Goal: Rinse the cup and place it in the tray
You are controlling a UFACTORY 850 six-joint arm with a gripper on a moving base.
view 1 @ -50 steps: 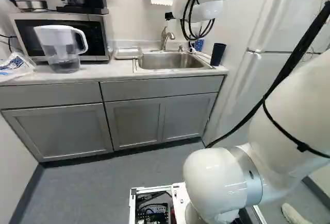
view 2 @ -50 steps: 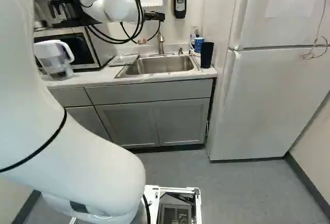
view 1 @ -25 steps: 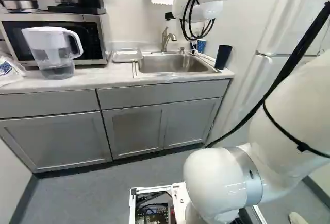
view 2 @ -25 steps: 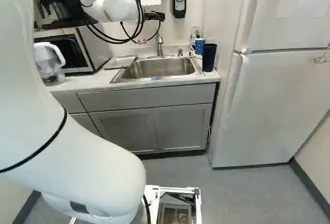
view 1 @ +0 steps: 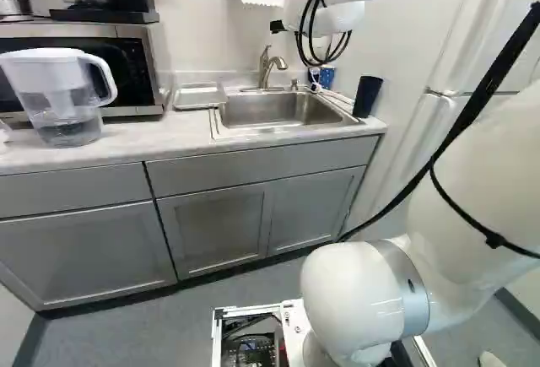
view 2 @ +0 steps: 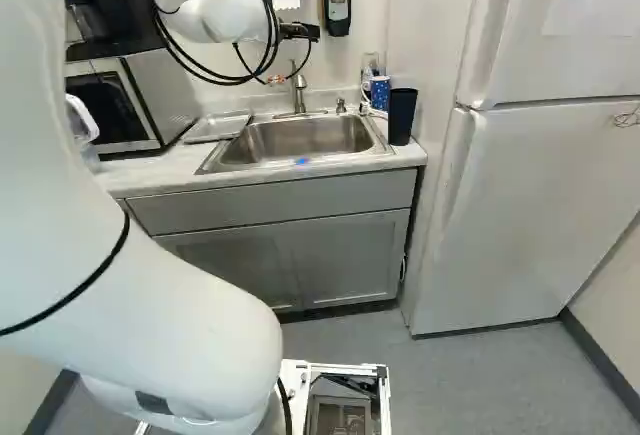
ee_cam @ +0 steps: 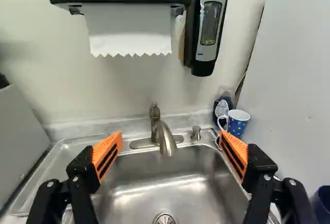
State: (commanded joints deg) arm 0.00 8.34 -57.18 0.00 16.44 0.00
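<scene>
The black two-fingered gripper with orange pads is spread wide, gripping nothing and touching nothing in view. The glossy white arm rises from the foot of the left base view, right of the middle, leaves past the right edge and comes back in at the top right. Its wrist is at the upper middle of that view, pointing ahead toward the wall. In the wrist view, the gripper faces the sink area, with the curved brushed-metal faucet seen between its fingers.

The tall white refrigerator stands at the right of the right base view. The pale countertop crosses the left base view, with the silver-and-black microwave on it at the upper left. The rectangular stainless sink is set in at upper centre. The clear pitcher with a white top is at the left, before the microwave. The shallow pale rectangular tray lies left of the sink. The tall dark-blue cup stands upright at the sink's right, the smaller blue patterned mug behind it.

The base has moved, bringing the counter closer; the arm keeps its pose, and cup and tray remain put on the counter.
</scene>
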